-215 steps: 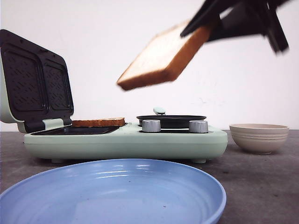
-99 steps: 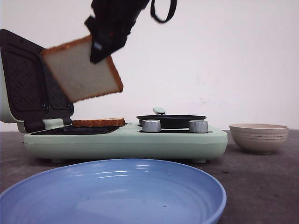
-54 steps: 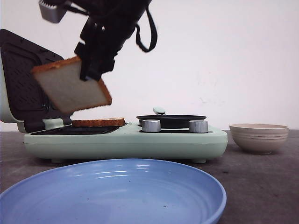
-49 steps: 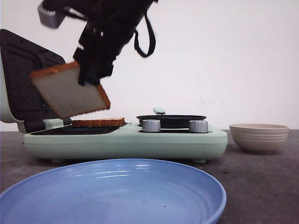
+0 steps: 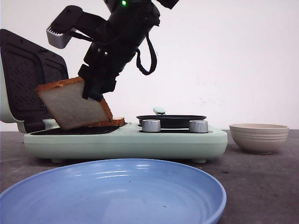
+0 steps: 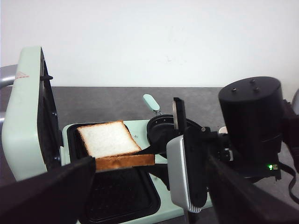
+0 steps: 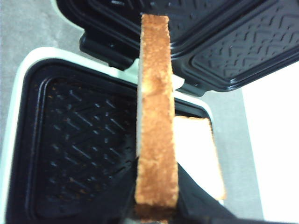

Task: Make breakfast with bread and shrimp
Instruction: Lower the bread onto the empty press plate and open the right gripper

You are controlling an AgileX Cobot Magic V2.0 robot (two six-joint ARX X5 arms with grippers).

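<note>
Front view, writing: none readable anywhere; a green light glows on the arm.
Front view, right gripper (image 5: 96, 91): clamped on a slice of bread (image 5: 74, 104), tilted steeply, its low corner just over the open sandwich maker (image 5: 126, 142).
Front view, second slice (image 5: 114, 122): lying flat on the maker's plate, mostly hidden behind the held one.
Front view, lid (image 5: 32, 77): standing open at the left, dark ribbed plates showing.
Front view, small pan (image 5: 171, 121): on the maker's right half behind two silver knobs (image 5: 151, 125); contents not visible.
Front view, blue plate (image 5: 112, 193): nearest the camera, nothing in it.
Front view, beige bowl (image 5: 259, 137): right of the maker; inside hidden.
Left wrist view, left gripper (image 6: 149, 196): fingers spread wide, holding nothing.
Left wrist view, held slice (image 6: 124, 161): seen edge-on over the empty near well; flat slice (image 6: 107, 139) in the far well.
Left wrist view, lid (image 6: 28, 112): small triangle mark, unreadable.
Right wrist view, held bread (image 7: 156, 121): crust edge pinched between the fingers, above the empty ribbed well (image 7: 79, 154); other slice (image 7: 196, 154) in the neighbouring well.
Shrimp: not seen in any view.
</note>
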